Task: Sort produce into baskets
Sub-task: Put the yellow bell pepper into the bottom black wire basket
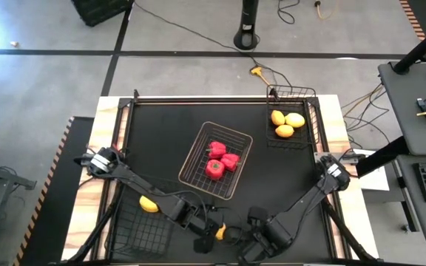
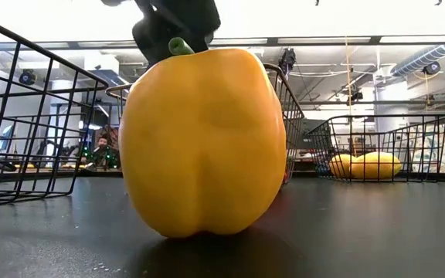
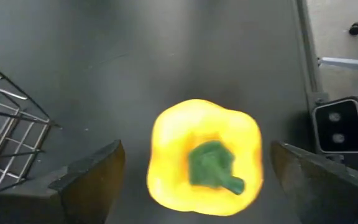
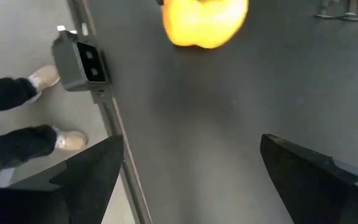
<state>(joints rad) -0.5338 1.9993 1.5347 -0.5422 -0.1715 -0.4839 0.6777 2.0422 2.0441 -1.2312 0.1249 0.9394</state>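
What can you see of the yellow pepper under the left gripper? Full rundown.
The yellow bell pepper is glossy, plastic-looking, lobed, with a green stem on top. It stands upright on the black table near the front edge, outside every basket. The left gripper hangs directly above it, fingers spread wide on either side and clear of its skin. Nothing but the table touches it.

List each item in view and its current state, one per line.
Yellow pepper: upright on table, ungrasped.
Left end effector: open, straddling that pepper.
Right end effector: open, empty.
Centre basket: three red peppers.
Far-right basket: three lemons.
Near-left basket: second yellow pepper.
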